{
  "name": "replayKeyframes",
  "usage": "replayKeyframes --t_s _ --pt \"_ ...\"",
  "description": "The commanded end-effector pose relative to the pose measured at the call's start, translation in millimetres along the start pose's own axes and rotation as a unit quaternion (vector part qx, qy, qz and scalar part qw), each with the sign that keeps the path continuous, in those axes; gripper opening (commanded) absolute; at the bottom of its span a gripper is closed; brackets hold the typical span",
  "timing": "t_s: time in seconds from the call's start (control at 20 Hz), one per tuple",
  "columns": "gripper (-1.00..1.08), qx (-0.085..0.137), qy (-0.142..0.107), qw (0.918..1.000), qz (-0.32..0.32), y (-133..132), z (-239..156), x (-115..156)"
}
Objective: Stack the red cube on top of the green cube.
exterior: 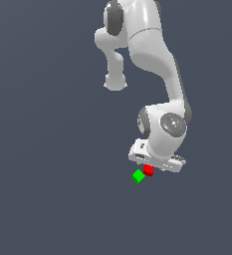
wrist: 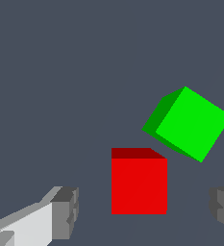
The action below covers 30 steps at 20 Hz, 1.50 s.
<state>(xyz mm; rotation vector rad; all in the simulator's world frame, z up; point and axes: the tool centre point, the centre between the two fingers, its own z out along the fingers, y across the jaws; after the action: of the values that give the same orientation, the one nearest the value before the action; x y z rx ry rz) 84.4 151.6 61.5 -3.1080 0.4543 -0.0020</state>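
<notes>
Your hand [wrist: 142,209] is spread open around the red cube [wrist: 139,185], the green cube [wrist: 192,124] just beside it.

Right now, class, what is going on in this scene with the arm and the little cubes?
A white robot arm has its gripper lowered over a tiny bright red cube, its jaws open with the two grey fingers on either side of the cube and not touching it. A tiny bright green cube of the same size sits close beside the red one on the plain dark grey floor, turned at an angle to it. Nothing is lifted or stacked yet.
</notes>
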Motion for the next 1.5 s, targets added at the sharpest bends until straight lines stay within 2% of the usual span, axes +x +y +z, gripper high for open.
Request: replayKeyframes --t_s 0.0,0.25,0.55,0.6,1.2,1.45 --pt "1.00 0.000 -0.001 1.0000 0.000 0.4 11.4 -0.5" --pt "1.00 0.000 -0.001 1.0000 0.001 0.6 37.1 -0.9" --pt "1.00 0.000 -0.001 1.0000 0.001 -0.3 41.6 0.4" --pt "-1.00 0.000 -0.001 1.0000 0.001 -0.3 41.6 0.4" --pt "-1.00 -0.001 -0.001 1.0000 0.001 0.2 40.8 0.2" --pt "-1.00 -0.001 -0.001 1.0000 0.001 0.5 27.3 -0.4"
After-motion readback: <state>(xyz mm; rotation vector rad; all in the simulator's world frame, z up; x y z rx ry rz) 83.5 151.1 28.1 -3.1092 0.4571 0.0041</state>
